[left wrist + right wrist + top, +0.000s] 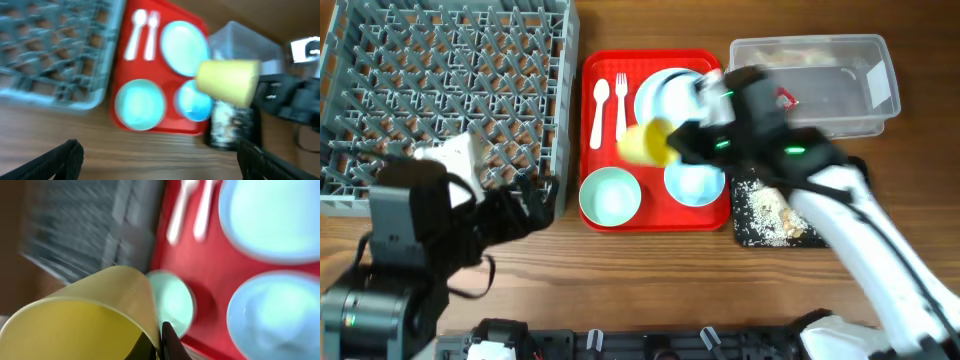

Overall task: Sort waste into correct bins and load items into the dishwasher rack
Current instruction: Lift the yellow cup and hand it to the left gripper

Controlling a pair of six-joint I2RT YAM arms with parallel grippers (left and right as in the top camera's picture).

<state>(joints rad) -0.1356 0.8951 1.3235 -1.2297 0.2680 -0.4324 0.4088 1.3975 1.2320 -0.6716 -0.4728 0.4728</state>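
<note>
My right gripper is shut on the rim of the small yellow cup and holds it tilted above the red tray; the wrist view shows the fingers pinching the cup wall. On the tray lie the pale blue plate, two bowls, a white spoon and a fork. The grey dishwasher rack stands at the far left. My left gripper is open and empty over the front right corner of the rack. The red wrapper lies in the clear tub.
The red serving tray sits between the rack and the bins. The black tray holds beige crumbs and lies in front of the tub, partly under my right arm. Wooden table shows along the front edge.
</note>
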